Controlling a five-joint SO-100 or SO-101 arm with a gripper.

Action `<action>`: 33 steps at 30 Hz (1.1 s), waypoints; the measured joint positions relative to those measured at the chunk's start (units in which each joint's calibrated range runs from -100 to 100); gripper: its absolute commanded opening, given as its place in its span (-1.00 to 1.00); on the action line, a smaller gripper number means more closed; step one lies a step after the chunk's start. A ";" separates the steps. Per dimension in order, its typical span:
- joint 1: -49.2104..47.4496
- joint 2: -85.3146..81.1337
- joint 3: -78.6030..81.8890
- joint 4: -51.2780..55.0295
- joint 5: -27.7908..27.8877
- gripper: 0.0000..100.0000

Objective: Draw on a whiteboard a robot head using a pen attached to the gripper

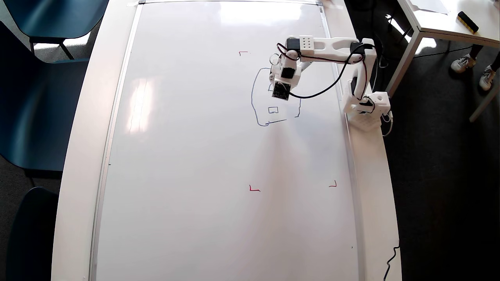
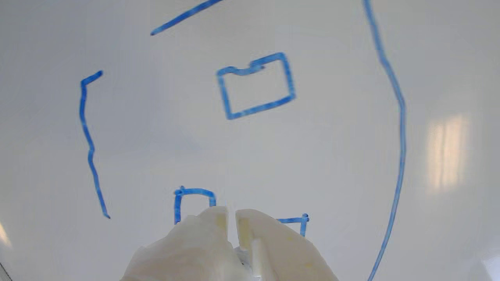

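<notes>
Partly behind the fingers (image 2: 218, 230): two small blue squares (image 2: 194, 203).

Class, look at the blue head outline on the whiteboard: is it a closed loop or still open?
Open. In the wrist view the robot head outline has gaps between its strokes, one near the top left, on the whiteboard.

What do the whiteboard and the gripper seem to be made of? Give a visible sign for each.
Whiteboard: a glossy coated surface, judging by window glare; thin silvery frame, probably metal. Gripper: matte off-white plastic, possibly 3D-printed, with slightly translucent, rough-edged fingers.
</notes>
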 measured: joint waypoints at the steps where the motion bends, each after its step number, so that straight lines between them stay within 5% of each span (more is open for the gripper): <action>1: -0.45 0.00 -0.64 0.00 0.00 -0.98; 33: -3.02 20.92 -22.57 0.00 -0.63 -0.97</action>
